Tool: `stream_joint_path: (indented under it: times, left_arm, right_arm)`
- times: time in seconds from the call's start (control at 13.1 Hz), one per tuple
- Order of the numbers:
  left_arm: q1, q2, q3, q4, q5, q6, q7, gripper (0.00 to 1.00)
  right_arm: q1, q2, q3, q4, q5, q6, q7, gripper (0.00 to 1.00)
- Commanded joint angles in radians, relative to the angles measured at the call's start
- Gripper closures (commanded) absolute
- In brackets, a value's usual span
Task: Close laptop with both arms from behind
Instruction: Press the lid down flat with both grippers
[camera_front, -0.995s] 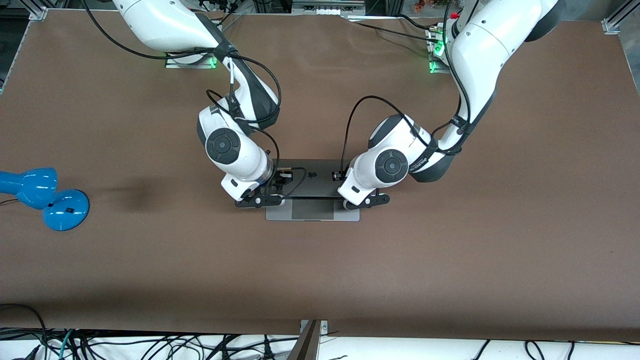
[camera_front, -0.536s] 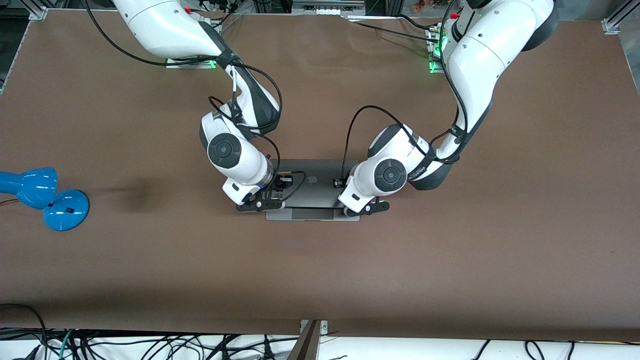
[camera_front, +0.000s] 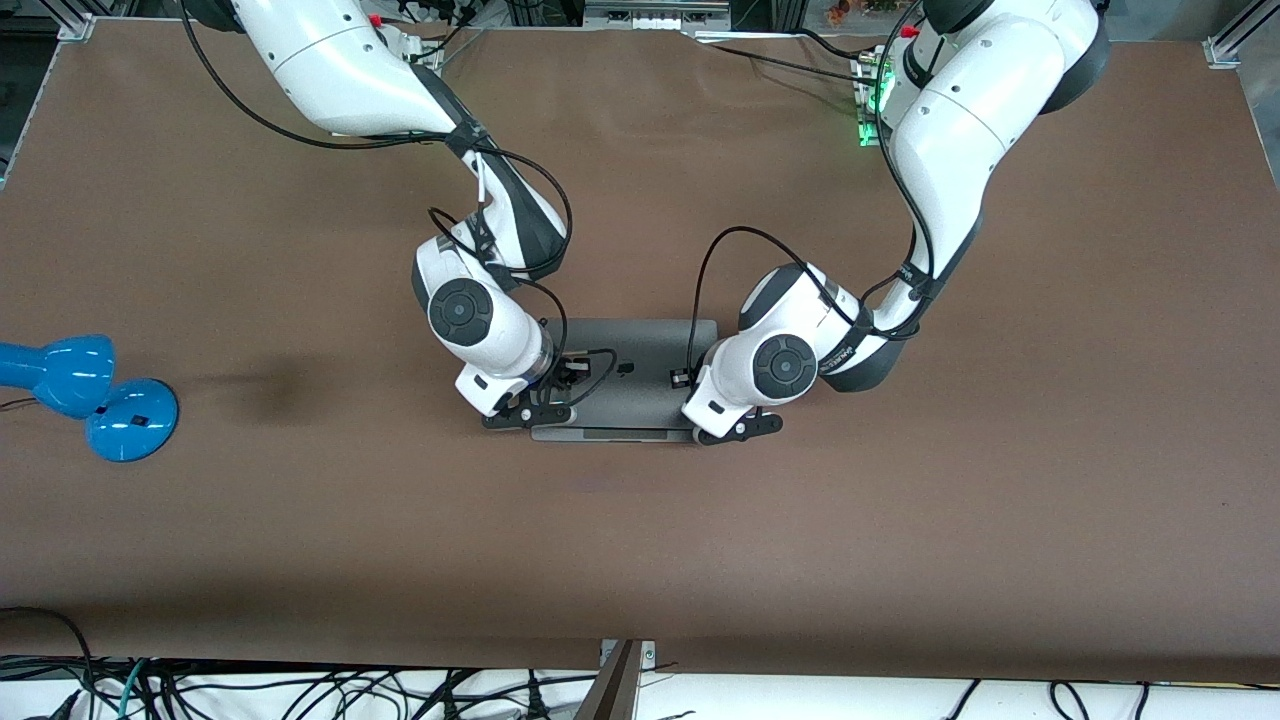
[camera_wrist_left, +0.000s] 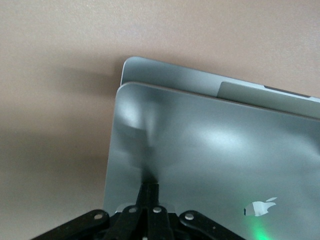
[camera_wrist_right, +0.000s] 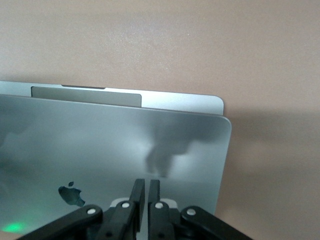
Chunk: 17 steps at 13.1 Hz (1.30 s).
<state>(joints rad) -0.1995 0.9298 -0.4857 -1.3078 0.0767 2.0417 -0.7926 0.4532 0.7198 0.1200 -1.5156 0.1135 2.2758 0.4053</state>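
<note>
The grey laptop (camera_front: 640, 365) lies mid-table with its lid tipped far down over the base. Only a thin strip of base (camera_front: 610, 434) shows along the edge nearest the front camera. My right gripper (camera_front: 528, 413) is slightly open and empty over the lid's corner toward the right arm's end. In the right wrist view its fingertips (camera_wrist_right: 147, 181) rest against the lid (camera_wrist_right: 100, 150), with a sliver of trackpad (camera_wrist_right: 85, 96) past the lid's edge. My left gripper (camera_front: 738, 426), shut and empty, is on the other corner; its tips (camera_wrist_left: 151, 186) touch the lid (camera_wrist_left: 210, 150) near the logo (camera_wrist_left: 260, 207).
A blue desk lamp (camera_front: 90, 395) lies near the table's edge toward the right arm's end. Loose cables (camera_front: 300, 690) and a metal post (camera_front: 620, 680) run along the table edge nearest the front camera. Brown tabletop (camera_front: 900, 520) surrounds the laptop.
Both grippers have moved toward the front camera with the lid. The lid has swung lower, covering most of the trackpad and palm rest that showed a second ago.
</note>
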Motion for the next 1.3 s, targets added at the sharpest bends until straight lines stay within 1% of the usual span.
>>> stream_joint_path:
  times: [0.0,0.08,0.31,1.07,1.22]
  left_arm:
    - [-0.023,0.037,0.013,0.055,0.038,-0.008,0.015,1.00]
    - [-0.023,0.037,0.013,0.056,0.040,-0.008,0.016,1.00]
    - [-0.029,0.049,0.019,0.055,0.040,0.026,0.012,1.00]
    - [-0.044,0.066,0.030,0.055,0.040,0.052,0.012,1.00]
    - [-0.047,0.066,0.036,0.053,0.040,0.063,0.012,1.00]
  right_arm:
    - [0.010,0.009,-0.010,0.000,-0.021,0.028,-0.014,0.90]
    - [0.012,0.021,-0.010,0.002,-0.035,0.031,-0.014,0.90]
    - [0.012,0.059,-0.010,0.000,-0.081,0.108,-0.016,0.90]
    - [0.024,0.090,-0.010,0.000,-0.086,0.123,-0.016,0.90]
    - [0.030,0.095,-0.010,-0.001,-0.084,0.151,-0.014,0.90]
